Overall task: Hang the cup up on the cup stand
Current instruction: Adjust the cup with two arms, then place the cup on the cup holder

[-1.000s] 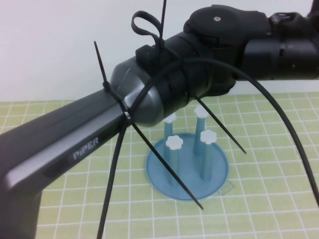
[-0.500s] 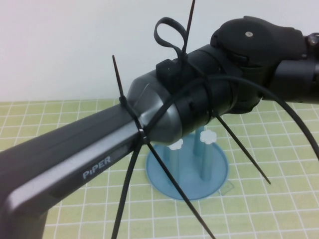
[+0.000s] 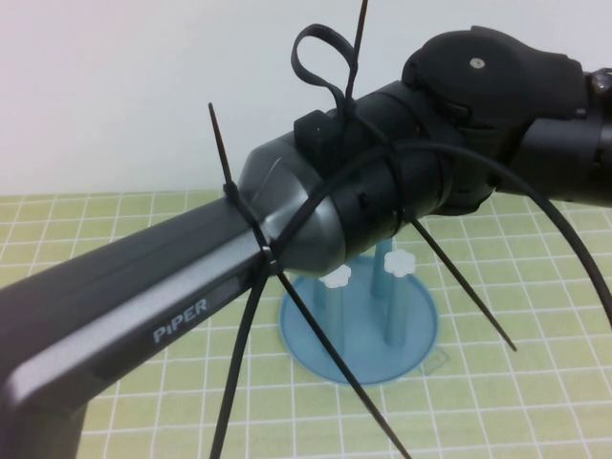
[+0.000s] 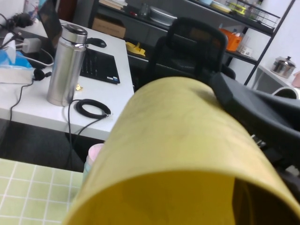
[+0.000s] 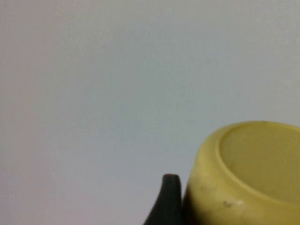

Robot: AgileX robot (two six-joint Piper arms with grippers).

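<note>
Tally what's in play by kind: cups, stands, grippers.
Yellow cup: 1, held in the shut left gripper
Blue cup stand: 1, on the green mat, no cup on it
Grippers: 2, the right gripper right beside the cup
Total: 4

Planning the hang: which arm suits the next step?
Likely right: the left gripper seems shut on the cup, its arm above the stand; the right gripper is closing on the cup's far end.
</note>
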